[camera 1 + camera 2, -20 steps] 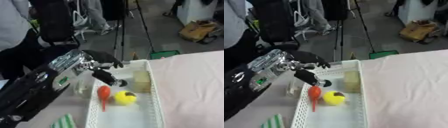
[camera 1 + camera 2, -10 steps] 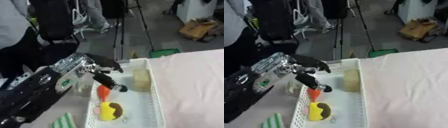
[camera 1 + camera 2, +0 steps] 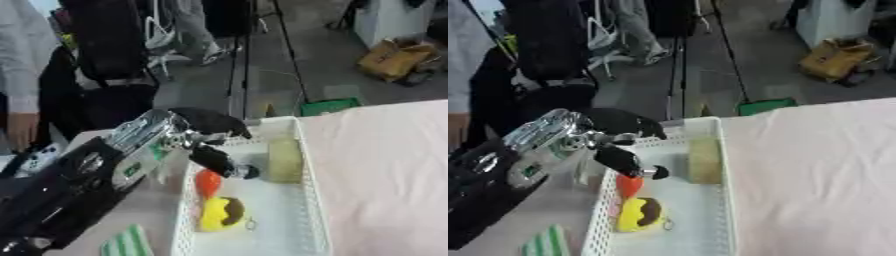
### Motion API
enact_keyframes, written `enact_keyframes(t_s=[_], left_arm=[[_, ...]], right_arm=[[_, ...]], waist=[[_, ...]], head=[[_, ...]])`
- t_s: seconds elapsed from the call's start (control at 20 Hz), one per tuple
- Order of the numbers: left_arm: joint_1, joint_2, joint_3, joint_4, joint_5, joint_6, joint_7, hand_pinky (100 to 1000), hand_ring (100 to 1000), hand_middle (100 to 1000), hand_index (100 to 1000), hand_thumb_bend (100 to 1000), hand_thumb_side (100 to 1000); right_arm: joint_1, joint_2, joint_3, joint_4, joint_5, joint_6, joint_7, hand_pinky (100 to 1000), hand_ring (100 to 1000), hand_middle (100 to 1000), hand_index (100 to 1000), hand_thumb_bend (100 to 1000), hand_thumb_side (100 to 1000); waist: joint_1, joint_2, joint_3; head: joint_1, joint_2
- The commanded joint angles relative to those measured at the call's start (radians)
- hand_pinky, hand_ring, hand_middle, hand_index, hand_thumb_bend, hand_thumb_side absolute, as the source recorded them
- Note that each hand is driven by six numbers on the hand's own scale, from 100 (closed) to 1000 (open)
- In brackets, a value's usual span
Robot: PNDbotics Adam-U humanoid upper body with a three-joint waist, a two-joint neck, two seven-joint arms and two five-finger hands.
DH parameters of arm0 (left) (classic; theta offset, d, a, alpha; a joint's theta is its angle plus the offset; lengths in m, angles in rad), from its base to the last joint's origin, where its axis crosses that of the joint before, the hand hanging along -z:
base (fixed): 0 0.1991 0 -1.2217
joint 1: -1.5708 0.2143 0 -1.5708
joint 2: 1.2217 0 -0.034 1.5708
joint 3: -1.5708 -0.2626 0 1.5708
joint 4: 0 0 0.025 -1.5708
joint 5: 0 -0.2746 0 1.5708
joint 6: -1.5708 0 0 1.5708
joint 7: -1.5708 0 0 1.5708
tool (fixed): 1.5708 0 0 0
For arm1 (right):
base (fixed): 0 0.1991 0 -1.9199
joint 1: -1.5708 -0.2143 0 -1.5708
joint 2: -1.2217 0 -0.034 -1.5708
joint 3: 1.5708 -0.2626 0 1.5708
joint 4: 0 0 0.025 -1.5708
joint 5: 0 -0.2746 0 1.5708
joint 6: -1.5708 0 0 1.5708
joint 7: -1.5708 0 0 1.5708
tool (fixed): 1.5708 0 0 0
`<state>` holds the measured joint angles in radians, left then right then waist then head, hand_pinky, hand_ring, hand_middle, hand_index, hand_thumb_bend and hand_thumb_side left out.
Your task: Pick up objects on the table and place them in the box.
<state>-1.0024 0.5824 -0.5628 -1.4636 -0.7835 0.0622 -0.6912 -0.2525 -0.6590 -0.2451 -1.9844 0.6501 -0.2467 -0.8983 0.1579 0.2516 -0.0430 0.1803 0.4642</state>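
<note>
Since a second ago the yellow toy has slid toward the near end of the white box and turned, so a dark patch now shows on its top, and the left hand has sunk a little while its fingers have stayed open.

The left hand hangs over the far left part of the box, at the table's left side. Its fingers are released and relaxed, grasping nothing: one dark finger points across the far rim, and the thumb reaches down over the box, its dark tip well above the floor.

Inside the box lie three things. A red-orange piece sits against the left wall, below the thumb and partly hidden by it. The yellow toy rests just nearer than that, touching or almost touching it, with a small ring beside its right edge. A pale yellowish block stands toward the far right of the box, against the right wall.

A green-and-white striped item lies on the table outside the box, by the near left corner. The right hand shows in neither view.
</note>
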Motion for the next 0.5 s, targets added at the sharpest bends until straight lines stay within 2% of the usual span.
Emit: enact_keyframes(t_s=[0.05, 0.35, 0.45, 0.5], left_arm=[[-0.007, 0.049, 0.031, -0.036, 0.014, 0.01, 0.023, 1000, 969, 968, 1000, 564, 1000], [0.056, 0.114, 0.121, -0.196, 0.078, 0.062, 0.041, 1000, 947, 949, 1000, 524, 1000], [0.098, 0.143, 0.167, -0.267, 0.099, 0.088, 0.061, 1000, 944, 948, 1000, 511, 1000], [0.125, 0.156, 0.194, -0.303, 0.111, 0.102, 0.078, 1000, 937, 944, 1000, 474, 1000]], right_arm=[[-0.008, -0.031, -0.006, -0.016, -0.004, -0.008, -0.009, 888, 937, 860, 833, 100, 1000], [-0.005, -0.031, -0.01, -0.016, -0.003, -0.006, -0.009, 888, 938, 861, 834, 100, 1000], [-0.006, -0.031, -0.012, -0.016, -0.002, -0.006, -0.009, 888, 937, 861, 834, 100, 1000], [-0.005, -0.031, -0.014, -0.016, -0.002, -0.006, -0.009, 888, 937, 861, 834, 100, 1000]], waist=[[-0.013, -0.025, 0.002], [-0.017, -0.028, 0.015], [-0.021, -0.028, 0.019], [-0.023, -0.027, 0.022]], head=[[0.003, -0.003], [-0.004, -0.003], [-0.008, -0.002], [-0.013, 0.0]])
